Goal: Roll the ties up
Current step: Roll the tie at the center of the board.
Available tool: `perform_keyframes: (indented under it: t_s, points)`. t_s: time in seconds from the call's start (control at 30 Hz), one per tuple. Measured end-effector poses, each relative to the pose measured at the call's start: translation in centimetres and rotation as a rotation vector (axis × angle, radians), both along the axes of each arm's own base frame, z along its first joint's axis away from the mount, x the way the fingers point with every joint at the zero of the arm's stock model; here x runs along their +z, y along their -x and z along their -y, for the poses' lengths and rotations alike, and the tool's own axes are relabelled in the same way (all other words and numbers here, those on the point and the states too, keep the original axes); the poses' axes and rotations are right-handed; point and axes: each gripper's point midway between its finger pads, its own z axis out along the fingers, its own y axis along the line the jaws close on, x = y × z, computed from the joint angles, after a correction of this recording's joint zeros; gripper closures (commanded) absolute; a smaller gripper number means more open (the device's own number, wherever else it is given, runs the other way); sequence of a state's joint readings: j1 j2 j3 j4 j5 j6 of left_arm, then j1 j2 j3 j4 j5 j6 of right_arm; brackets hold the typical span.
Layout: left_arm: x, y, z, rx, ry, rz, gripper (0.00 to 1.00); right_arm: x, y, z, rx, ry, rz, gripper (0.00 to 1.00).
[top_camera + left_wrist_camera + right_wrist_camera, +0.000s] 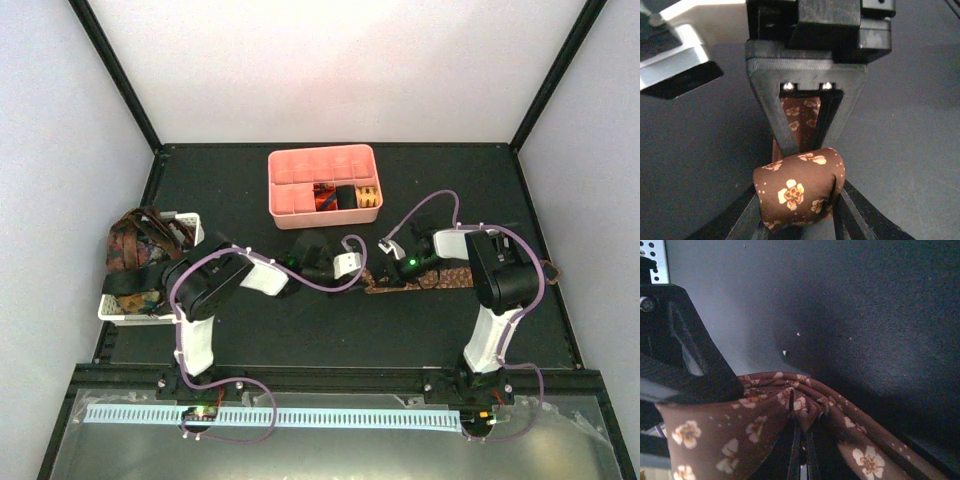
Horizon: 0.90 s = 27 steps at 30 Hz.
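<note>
Left gripper (349, 264): clamped on the rolled end of the brown tie (798, 193).
Right gripper (798, 144): just opposite, pinching the tie's flat strip.
Brown tie: mid-bench, the unrolled length trailing toward the right edge.
Pink tray (290, 203): far edge, centre, holding rolled ties (346, 196).
White basket (186, 218): left edge, with heaped ties (134, 250).

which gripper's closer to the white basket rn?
Left. The white basket sits far left; the left gripper holds the rolled end of the brown tie mid-table, and the right gripper grips the same tie just beyond it, farther off.
</note>
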<state>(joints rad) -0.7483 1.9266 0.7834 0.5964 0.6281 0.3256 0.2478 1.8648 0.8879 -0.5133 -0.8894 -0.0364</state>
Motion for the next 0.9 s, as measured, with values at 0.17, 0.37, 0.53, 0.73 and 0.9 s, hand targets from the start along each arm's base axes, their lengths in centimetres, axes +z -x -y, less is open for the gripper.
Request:
perform_keyframes:
  t_s: [0.17, 0.37, 0.53, 0.73, 0.9]
  points:
    - [-0.2, -0.1, 1.7, -0.032, -0.001, -0.018, 0.63, 0.0, 0.0, 0.0, -0.001, -0.002, -0.003, 0.99]
    - [-1.0, -0.1, 2.2, -0.051, -0.006, -0.042, 0.65, 0.0, 0.0, 0.1, -0.003, -0.002, -0.003, 0.98]
    - [-1.3, 0.0, 2.1, -0.057, -0.019, -0.049, 0.69, -0.1, 0.0, 0.1, -0.002, 0.000, -0.003, 0.91]
    - [-1.8, 0.0, 1.8, -0.066, -0.052, -0.064, 0.72, 0.2, -0.1, 0.5, 0.006, 0.017, 0.006, 0.81]
    - [-2.3, 0.1, 1.6, -0.080, -0.094, -0.078, 0.74, 0.5, -0.2, 1.0, 0.009, 0.033, 0.006, 0.79]
